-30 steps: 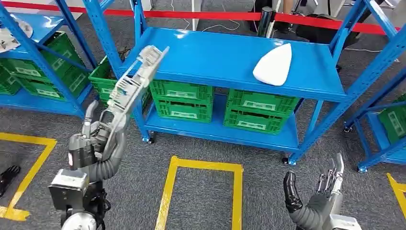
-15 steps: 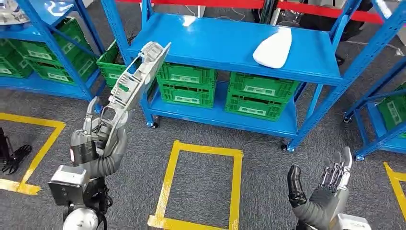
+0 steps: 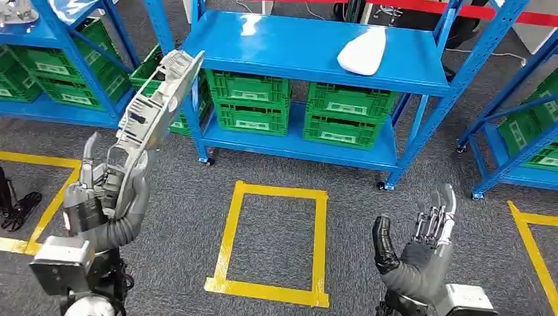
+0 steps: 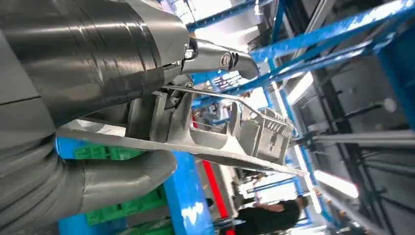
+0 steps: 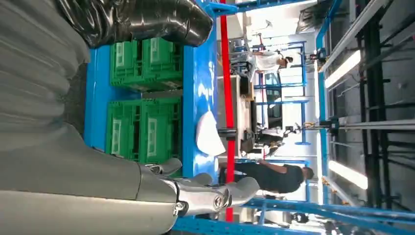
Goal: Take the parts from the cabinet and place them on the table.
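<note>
Shifted leftward across the head view since a second ago, the long grey ribbed plastic part (image 3: pixel 152 118) rides tilted upward in the grip of the left hand (image 3: pixel 105 187), its slotted, latticed face (image 4: pixel 254 134) angled up and to the left. Nearer the camera, the right hand (image 3: pixel 414 240) is raised, palm sideways, fingers spread and holding nothing. Beyond lie yellow floor tape (image 3: pixel 276 240), green plastic crates (image 3: pixel 250 105) and a smooth white teardrop-shaped shell (image 3: pixel 362 52) on the top shelf.

Left hand (image 3: pixel 105 187) raised, gripping; right hand (image 3: pixel 421 240) open, fingers up.
</note>
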Robot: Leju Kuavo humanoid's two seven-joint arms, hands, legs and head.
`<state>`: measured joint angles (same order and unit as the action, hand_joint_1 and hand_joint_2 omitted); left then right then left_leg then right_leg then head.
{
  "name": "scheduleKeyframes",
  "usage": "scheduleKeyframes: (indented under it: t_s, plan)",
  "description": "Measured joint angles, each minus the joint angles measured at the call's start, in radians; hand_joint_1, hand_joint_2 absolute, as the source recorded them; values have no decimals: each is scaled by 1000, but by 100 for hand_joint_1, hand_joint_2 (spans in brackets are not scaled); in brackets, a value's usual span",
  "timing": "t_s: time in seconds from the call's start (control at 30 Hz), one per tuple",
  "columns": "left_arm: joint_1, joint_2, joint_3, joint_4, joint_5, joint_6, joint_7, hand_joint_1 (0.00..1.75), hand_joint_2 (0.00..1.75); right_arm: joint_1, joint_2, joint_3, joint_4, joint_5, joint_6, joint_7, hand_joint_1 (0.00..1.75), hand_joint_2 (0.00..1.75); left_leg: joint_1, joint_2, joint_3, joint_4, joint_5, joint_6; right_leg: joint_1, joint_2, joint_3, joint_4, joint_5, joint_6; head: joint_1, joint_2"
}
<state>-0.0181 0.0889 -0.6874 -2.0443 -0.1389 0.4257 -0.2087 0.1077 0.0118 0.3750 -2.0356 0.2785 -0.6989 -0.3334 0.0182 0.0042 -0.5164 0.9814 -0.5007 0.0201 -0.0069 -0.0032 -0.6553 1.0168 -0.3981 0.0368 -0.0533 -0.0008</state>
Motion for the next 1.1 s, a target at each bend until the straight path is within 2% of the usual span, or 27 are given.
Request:
scheduleKeyframes:
  t_s: [0.03, 0.07, 0.1, 0.13, 0.17, 0.2, 0.23, 0.27, 0.3, 0.37, 0.4, 0.43, 0.5, 0.53, 0.6, 0.63, 0.67, 0.7, 0.73, 0.77, 0.8, 0.87, 0.9, 0.97, 1.0, 1.03, 1.1]
  plan:
    - [3, 1, 3, 0, 8, 1, -5, 175, 175, -1, -1, 3, 0, 1, 0, 0, 0, 175, -1, -1, -17, -1, 12, 7, 1, 0, -21, 33, -59, 5, 8, 0]
    - [3, 1, 4, 0, 16, 3, -9, 175, 175, -1, -2, 7, 0, 3, 0, 0, 0, 175, -1, -1, -31, -1, 26, 15, -1, 0, -42, 95, -126, 7, 12, 0]
    - [4, 1, 5, 0, 23, 3, -11, 175, 175, -1, -3, 13, 0, 6, 0, 2, 0, 0, -3, -1, -49, -1, 40, 17, -2, 0, -53, 175, -185, 9, 19, 0]
    - [6, 1, 5, 1, 31, 5, -13, 175, 175, -1, -5, 17, 0, 9, 0, 5, 0, 0, -4, -1, -68, -1, 54, 18, -2, 0, -60, 246, -220, 10, 22, 0]
    - [8, 1, 5, 1, 38, 8, -14, 175, 175, -1, -6, 19, 0, 13, 0, 13, 0, 0, -6, -1, -88, 0, 69, 17, -2, 0, -58, 294, -222, 10, 25, 0]
    - [12, 1, 6, 2, 45, 13, -16, 175, 175, -1, -8, 23, 0, 16, 0, 22, 0, 0, -6, -1, -109, 1, 84, 16, -1, 0, -42, 308, -193, 9, 32, 0]
    - [16, 2, 6, 4, 53, 18, -18, 175, 175, -1, -10, 28, 0, 17, 0, 31, 0, 0, -7, -1, -131, 3, 100, 15, -1, 0, -7, 283, -146, 6, 36, 0]
    - [22, 2, 6, 5, 60, 23, -21, 175, 175, -2, -11, 32, 0, 17, 0, 35, 0, 0, -7, -1, -150, 6, 113, 13, 0, 0, 46, 224, -109, 1, 40, 0]
    - [25, 2, 6, 5, 65, 27, -26, 175, 175, -4, -13, 36, 0, 18, 0, 37, 0, 0, -7, -1, -164, 8, 124, 12, 3, 0, 110, 142, -103, -5, 44, 0]
    - [27, 3, 7, 7, 75, 37, -30, 175, 175, -18, -14, 46, 0, 20, 0, 44, 0, 0, -10, 1, -179, 15, 145, 2, 12, 0, 252, -62, -171, -21, 51, 0]
    - [30, 3, 10, 8, 79, 42, -36, 175, 175, -24, -16, 50, 2, 22, 0, 46, 0, 0, -6, 4, -182, 10, 160, -3, 14, 0, 237, -71, -179, -18, 47, 0]
    - [31, 3, 13, 9, 83, 43, -40, 175, 175, -24, -18, 54, 3, 24, 0, 50, 0, 0, -2, 5, -182, 5, 174, -9, 21, 1, 228, -67, -168, -24, 48, 0]
    - [32, 4, 14, 9, 87, 45, -45, 175, 175, -23, -23, 60, 6, 26, 0, 56, 0, 0, -2, 3, -184, -13, 198, -23, 17, -2, 214, -77, -141, -37, 57, 0]
    - [34, 9, 16, 11, 91, 47, -46, 175, 175, -25, -24, 66, 10, 27, 0, 60, 0, 0, 1, -6, -204, -13, 190, -25, 8, -5, 222, -85, -123, -42, 60, 0]
    - [37, 11, 19, 12, 93, 49, -48, 175, 175, -28, -27, 73, 13, 27, 0, 65, 0, 0, -5, -10, -259, 129, 22, -34, 9, -10, 171, -83, -94, -50, 42, 0]
    - [39, 12, 20, 14, 95, 50, -48, 175, 175, -28, -29, 76, 15, 27, 0, 68, 0, 0, -2, -9, -276, 219, -31, -37, 9, -10, 162, -81, -79, -51, 34, 0]
    - [40, 13, 20, 18, 96, 50, -49, 175, 175, -28, -29, 79, 16, 28, 0, 74, 0, 0, -1, -8, -284, 295, -40, -40, 10, -10, 142, -76, -67, -51, 29, 0]
    - [41, 14, 20, 19, 97, 51, -49, 175, 175, -28, -31, 81, 16, 28, 0, 77, 0, 0, 2, -8, -276, 334, -20, -42, 9, -11, 120, -69, -56, -50, 24, 0]
    - [41, 15, 20, 21, 97, 51, -51, 175, 175, -28, -32, 83, 16, 28, 0, 79, 0, 0, 5, -7, -251, 335, 20, -43, 8, -11, 99, -61, -44, -46, 16, 0]
    - [41, 16, 21, 23, 97, 52, -53, 162, 175, -28, -34, 85, 16, 27, 0, 80, 0, 0, 8, -7, -203, 298, 53, -42, 7, -11, 77, -52, -35, -43, 8, 0]
    - [41, 16, 21, 23, 97, 53, -56, 164, 175, -28, -35, 87, 16, 26, 0, 80, 0, 0, 10, -5, -136, 227, 59, -42, 5, -10, 59, -44, -31, -38, 5, 0]
    - [40, 16, 20, 23, 84, 57, -64, 162, 175, -29, -37, 89, 16, 8, 0, 73, 0, 0, 8, -6, 34, 36, -22, -39, 10, -9, 36, -20, -26, -26, -7, 0]
    - [38, 16, 20, 23, 76, 61, -69, 164, 175, -30, -39, 90, 16, -6, 0, 68, 0, 0, 8, -7, 44, 6, -45, -35, 12, -9, 28, -13, -16, -19, -2, 0]
    - [42, 16, 19, 23, 63, 67, -78, 161, 175, -32, -43, 94, 16, -36, 0, 58, 0, 0, 1, -6, 22, 12, -39, -20, 9, -6, 12, -14, 7, -9, 5, 0]
    - [42, 16, 19, 23, 63, 69, -78, 159, 175, -32, -48, 95, 16, -43, 0, 54, 0, 0, 10, 0, 18, 6, -29, -5, 6, -2, 5, -8, 7, -3, 6, 0]
    - [41, 16, 20, 23, 64, 71, -76, 157, 175, -32, -51, 95, 16, -46, 0, 52, 0, 0, 8, 6, 15, 6, -24, 1, 4, -1, -15, 13, -19, 2, 9, 0]
    - [42, 16, 20, 23, 64, 71, -76, 154, 175, -31, -55, 95, 17, -47, 0, 46, 0, 0, 4, 9, 1, 7, -11, 13, 2, 0, -59, 153, -109, 8, 26, 0]
